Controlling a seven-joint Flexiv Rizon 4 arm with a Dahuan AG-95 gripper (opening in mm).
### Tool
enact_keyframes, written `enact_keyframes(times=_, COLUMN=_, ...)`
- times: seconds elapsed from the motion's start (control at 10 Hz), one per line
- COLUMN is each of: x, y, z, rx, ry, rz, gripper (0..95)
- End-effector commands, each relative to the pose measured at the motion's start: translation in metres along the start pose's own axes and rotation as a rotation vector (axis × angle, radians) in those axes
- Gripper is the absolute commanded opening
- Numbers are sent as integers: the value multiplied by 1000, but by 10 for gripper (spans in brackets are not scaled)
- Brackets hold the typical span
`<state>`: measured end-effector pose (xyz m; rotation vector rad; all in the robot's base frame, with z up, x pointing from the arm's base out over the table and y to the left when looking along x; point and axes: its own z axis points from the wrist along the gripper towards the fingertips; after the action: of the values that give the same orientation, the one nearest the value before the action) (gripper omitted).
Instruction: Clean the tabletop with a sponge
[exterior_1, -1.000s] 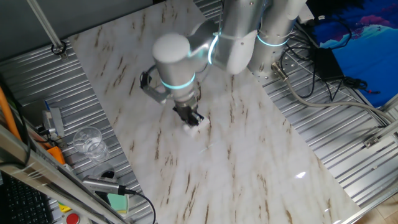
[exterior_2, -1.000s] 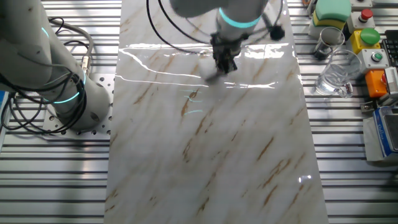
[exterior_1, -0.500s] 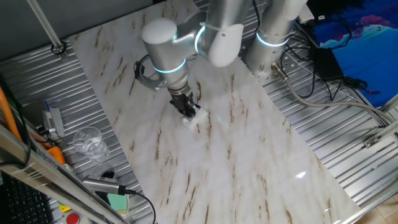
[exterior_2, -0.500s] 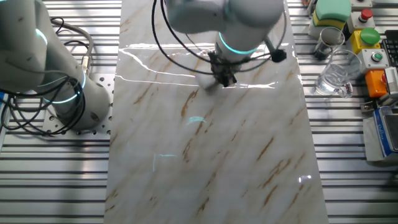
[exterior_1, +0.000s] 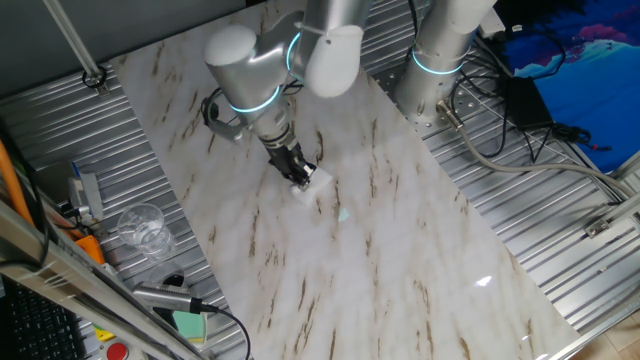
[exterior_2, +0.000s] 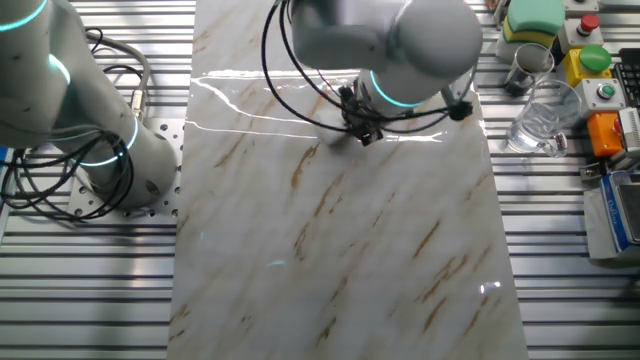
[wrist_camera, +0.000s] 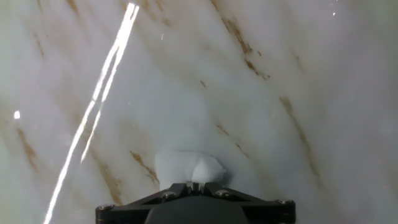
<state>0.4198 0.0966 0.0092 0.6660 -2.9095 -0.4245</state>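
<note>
Gripper (exterior_1: 301, 177) is clamped on the sponge (exterior_1: 312, 182), which pokes out past the fingertips & presses flat on the tabletop (exterior_1: 420, 260), roughly mid-slab toward the arm-base end. In the hand view the sponge (wrist_camera: 188, 168) sits directly ahead of the fingers (no gap to the marble). Most of the slab's long axis lies unswept beyond it, I'd judge.
</note>
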Motion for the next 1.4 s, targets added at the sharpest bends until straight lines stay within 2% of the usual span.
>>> enact_keyframes(times=0.1, x=0, y=-1, z=1, rx=80, ry=15, rz=-27, gripper=0)
enact_keyframes(times=0.2, x=0, y=-1, z=1, rx=97, ry=25, rz=-43, gripper=0)
enact_keyframes(times=0.7, x=0, y=-1, z=0, rx=113, ry=38, rz=-23, gripper=0)
enact_keyframes(times=1.0, x=0, y=-1, z=0, rx=176, ry=63, rz=29, gripper=0)
enact_keyframes(times=1.1, x=0, y=-1, z=0, rx=192, ry=57, rz=69, gripper=0)
enact_keyframes(times=1.4, x=0, y=-1, z=0, rx=198, ry=36, rz=165, gripper=0)
